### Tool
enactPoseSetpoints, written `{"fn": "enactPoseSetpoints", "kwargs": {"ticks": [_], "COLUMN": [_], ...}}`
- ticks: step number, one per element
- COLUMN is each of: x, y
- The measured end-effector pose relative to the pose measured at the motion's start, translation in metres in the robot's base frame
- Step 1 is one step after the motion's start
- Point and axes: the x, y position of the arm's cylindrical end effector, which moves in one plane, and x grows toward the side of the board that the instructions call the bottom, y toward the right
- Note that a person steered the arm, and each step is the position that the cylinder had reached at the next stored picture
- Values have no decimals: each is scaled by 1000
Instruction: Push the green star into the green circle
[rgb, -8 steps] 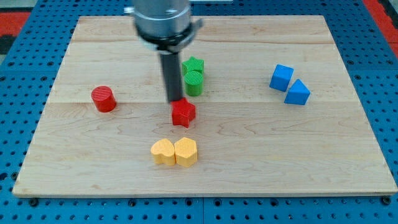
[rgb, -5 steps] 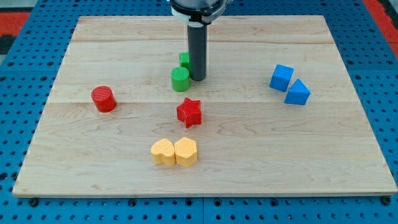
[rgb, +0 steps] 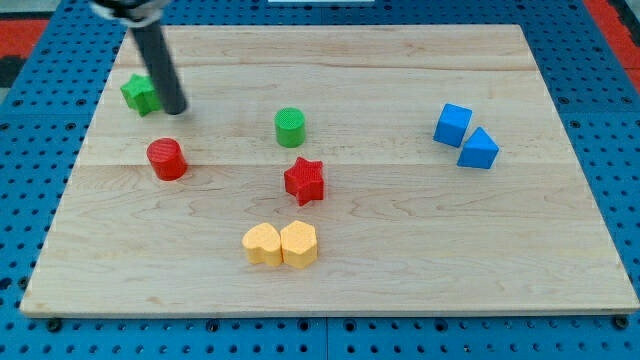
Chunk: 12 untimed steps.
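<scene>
While the wooden table (rgb: 560, 250) carries eight blocks, my tip (rgb: 177, 110) sits near its upper-left corner, just at the right side of the green star (rgb: 139, 93). Whether the tip touches the star or stands a hair apart from it, I cannot tell, since the rod partly covers the star's right edge. I have no fingers to speak of, only this straight dark rod, so there is nothing to report as apart or clamped.

That green star lies close to the table's left edge, toward the view's top. The green circle (rgb: 290, 127) stands well apart from it, off to the view's right and a little lower, near the middle of the table. Nothing lies between the two.

Below my tip, toward the view's bottom, rests the red cylinder (rgb: 165, 159). The red star (rgb: 304, 181) sits just below the green circle and slightly to its right, apart from it. Further down, a yellow heart and a yellow hexagon lie side by side, touching.

On the view's right, a blue cube (rgb: 453, 124) and a blue wedge-like block (rgb: 478, 149) sit together, touching or nearly so, far from my tip.
</scene>
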Motion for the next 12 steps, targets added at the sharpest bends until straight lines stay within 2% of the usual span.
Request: {"fn": "enactPoseSetpoints", "kwargs": {"ticks": [1, 2, 4, 5, 6, 7, 8, 9, 10, 11, 12], "x": [-37, -52, -9, -13, 32, 40, 43, 59, 64, 95, 116], "y": [34, -65, -33, 97, 131, 130, 222, 116, 66, 143, 77]}}
